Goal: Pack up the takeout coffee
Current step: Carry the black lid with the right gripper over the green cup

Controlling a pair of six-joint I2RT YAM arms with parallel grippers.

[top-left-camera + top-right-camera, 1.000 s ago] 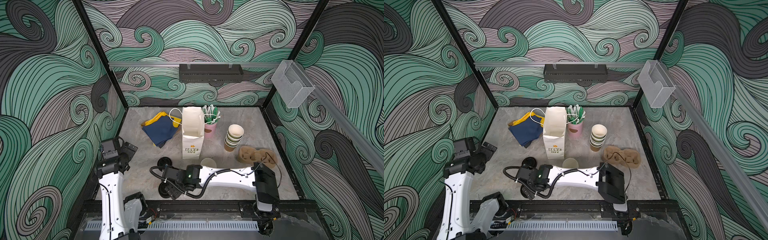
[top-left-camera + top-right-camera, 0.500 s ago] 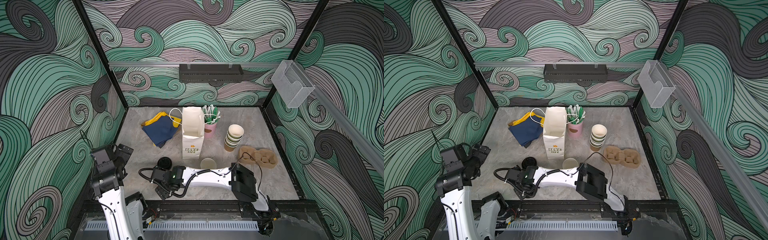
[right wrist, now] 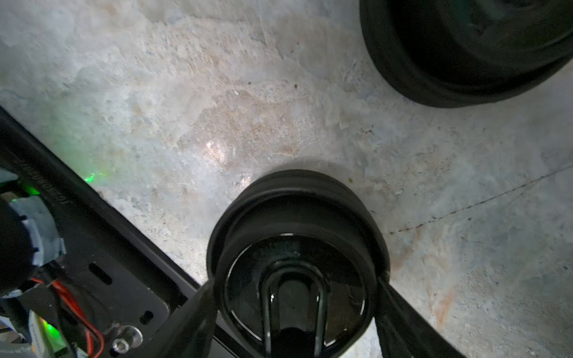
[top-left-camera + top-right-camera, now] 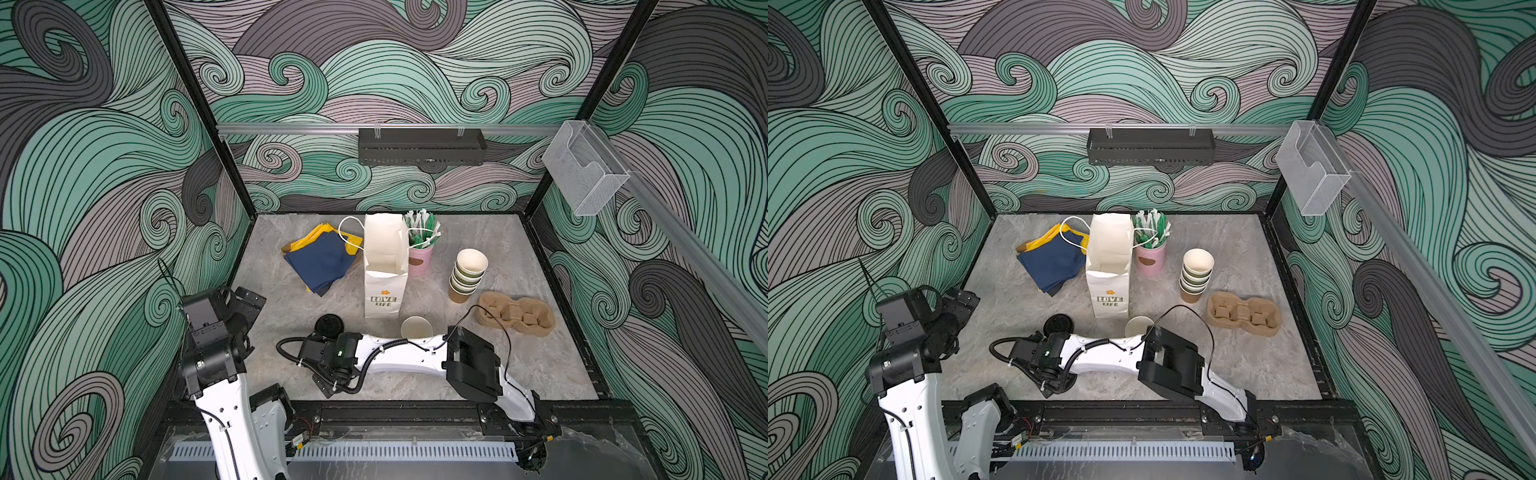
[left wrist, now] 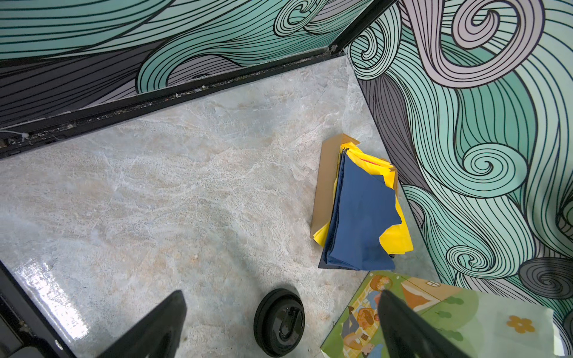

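Observation:
A lidless takeout coffee cup [image 4: 416,328] [image 4: 1138,326], white inside, stands in front of the white paper bag [image 4: 385,266] [image 4: 1108,266]. My right gripper [image 3: 296,282] reaches across to the front left [image 4: 322,376] [image 4: 1042,374]. It is closing on a black sip lid [image 3: 294,217] that lies on the table, with a finger against each side of the rim. A second black lid [image 4: 329,325] [image 4: 1059,324] [image 3: 465,46] [image 5: 279,322] lies just behind it. My left gripper [image 5: 281,293] [image 4: 245,299] [image 4: 963,301] hangs open and empty by the left wall.
A stack of lidless cups [image 4: 467,274] and a brown pulp cup carrier [image 4: 515,318] sit to the right of the bag. A pink cup of stirrers [image 4: 420,249] and blue and yellow napkins [image 4: 322,259] [image 5: 359,210] lie behind. The black front rail [image 3: 93,217] runs close beside the front lid.
My right arm has slid left along the front, and its jaws have narrowed onto the front lid, which it now covers in both top views. The left arm has shifted only slightly.

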